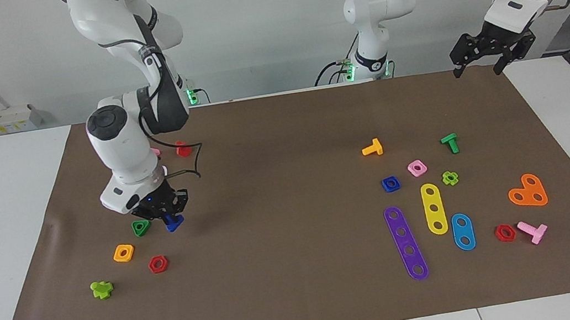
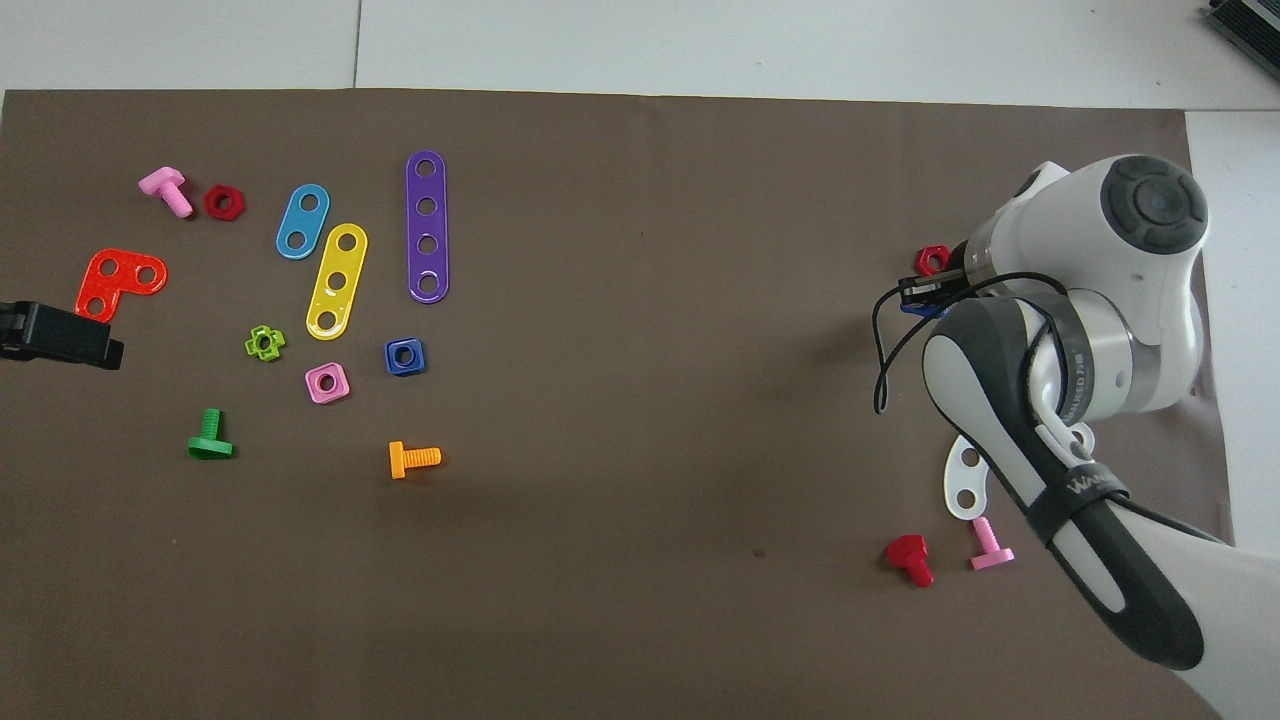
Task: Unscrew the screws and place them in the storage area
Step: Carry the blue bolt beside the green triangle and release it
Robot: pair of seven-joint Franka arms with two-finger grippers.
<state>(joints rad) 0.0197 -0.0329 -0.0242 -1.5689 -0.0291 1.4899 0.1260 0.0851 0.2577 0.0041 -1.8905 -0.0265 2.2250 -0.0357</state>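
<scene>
My right gripper (image 1: 169, 216) is shut on the dark blue triangular-headed bolt (image 1: 174, 223) and holds it well above the brown mat, beside the green triangular nut (image 1: 141, 227). In the overhead view the arm hides most of the bolt; only a blue sliver (image 2: 918, 310) shows. The matching dark blue square nut (image 1: 390, 184) lies on the mat toward the left arm's end, beside the pink square nut (image 1: 416, 167); it also shows in the overhead view (image 2: 405, 356). My left gripper (image 1: 484, 60) hangs raised over the mat's corner at the left arm's end.
Near my right gripper lie an orange square nut (image 1: 123, 253), a red hex nut (image 1: 158, 264), a lime cross bolt (image 1: 102, 289), a red bolt (image 1: 183, 149) and a white arc plate (image 2: 962, 480). Purple (image 1: 406, 242), yellow (image 1: 434, 208) and blue strips (image 1: 463, 231) lie near the blue nut.
</scene>
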